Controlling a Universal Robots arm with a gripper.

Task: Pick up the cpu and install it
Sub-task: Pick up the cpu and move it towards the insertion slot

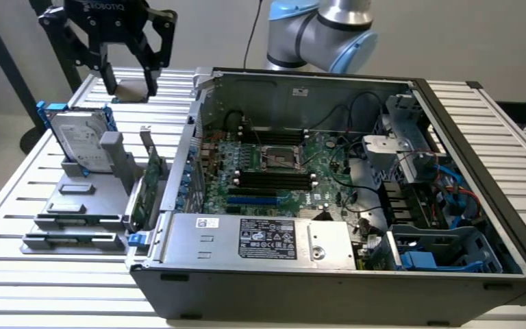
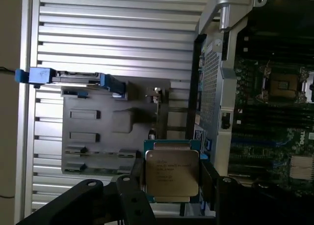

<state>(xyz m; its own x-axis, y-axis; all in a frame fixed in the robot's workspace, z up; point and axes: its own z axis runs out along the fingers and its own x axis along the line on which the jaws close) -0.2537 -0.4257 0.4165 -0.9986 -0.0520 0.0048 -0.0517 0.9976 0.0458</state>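
Grip came first: your gripper [image 1: 133, 86] was clamped on the cpu [image 2: 171, 173], one finger on each of two opposite edges. The chip's shiny printed top faced the wrist camera. I judged that edge hold sensible, because it kept the pads off both flat faces and left the chip level for seating. In the exterior view you held it high over the slatted table [image 1: 25, 288], beyond the far end of the grey holder [image 1: 80, 205]. It was outside the computer case [image 1: 336, 295], well apart from the socket [image 1: 277, 159], and touched nothing but the fingers [image 2: 133, 185].

That socket sat near the middle of the motherboard [image 1: 327, 188]. I could not tell whether its frame stood open enough to take a chip. By my reading, the install had not yet begun.

As for what held what, the case lay on its side with the cover off. Inside it were the motherboard, dark rows of memory slots [image 1: 268, 179], a silver power supply [image 1: 263, 240] along the near wall, and a drive cage with blue cables [image 1: 455, 188] on the exterior view's right.

The holder carried the hard drive [image 1: 80, 137], which stood upright in its blue frame. A green board [image 1: 153, 179] stood on edge just beside the case wall.
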